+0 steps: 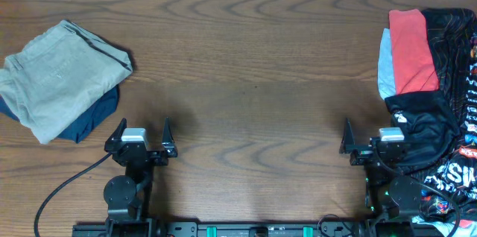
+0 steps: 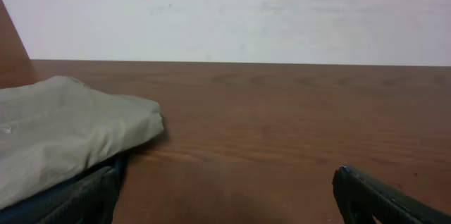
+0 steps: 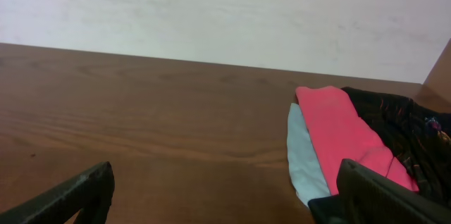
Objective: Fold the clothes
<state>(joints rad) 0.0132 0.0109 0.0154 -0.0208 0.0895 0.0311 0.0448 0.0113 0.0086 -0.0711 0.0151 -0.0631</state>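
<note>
Surface: brown wood-grain table with a plain pale wall behind; the middle of the table carries no garment.
Left stack: the pale khaki-grey shorts lie folded into a compact bundle at the far left, resting on the navy shorts, whose edge shows beneath the near side.
Right heap: the red piece lies over the light-blue piece, both against the black printed pieces, which spill loosely down the right edge.
My left gripper: fingers spread wide, holding nothing, raised at the near edge just beside the left stack.
My right gripper: fingers spread wide, holding nothing, with the black fabric lying close against its outer side.
Done, by my judgement: two garments folded and stacked at left.
Left, by my judgement: the whole right heap, at least three pieces, none yet laid out on the work area.
Step in hand: none; both arms parked between garments.
</note>
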